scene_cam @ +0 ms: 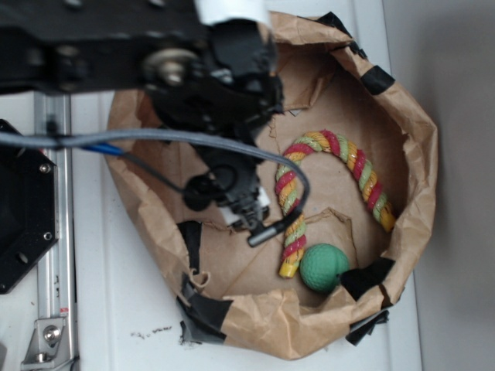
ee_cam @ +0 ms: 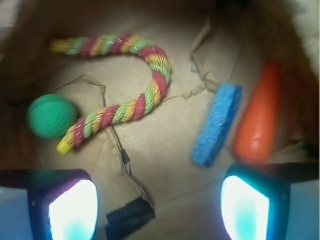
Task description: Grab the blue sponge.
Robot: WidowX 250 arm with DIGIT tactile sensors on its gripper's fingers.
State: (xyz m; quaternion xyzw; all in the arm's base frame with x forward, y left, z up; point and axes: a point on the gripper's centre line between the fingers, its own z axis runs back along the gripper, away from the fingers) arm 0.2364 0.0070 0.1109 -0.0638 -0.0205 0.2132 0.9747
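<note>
blue sponge (ee_cam: 217, 125) lay flat on brown paper bin (scene_cam: 418, 139) floor, just beside orange carrot (ee_cam: 257, 117), right of striped rope (ee_cam: 120, 75). green ball (ee_cam: 51, 116) sat by rope's end. gripper (ee_cam: 160, 205) hovered above sponge, jaws spread apart, clasping nothing.

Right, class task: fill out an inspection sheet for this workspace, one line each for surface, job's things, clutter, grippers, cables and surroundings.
Surface: crumpled brown paper tub patched with black tape, on a white table.
Job's things: blue sponge lies flat beside the carrot; seen only in the wrist view, the arm hides it from the exterior.
Clutter: striped rope, curved; green ball next to one rope end.
Grippers: gripper open, fingers apart, holding nothing, above the paper floor.
Cables: grey cable runs across the arm.
Surroundings: metal rail beside the tub, grey wall.
</note>
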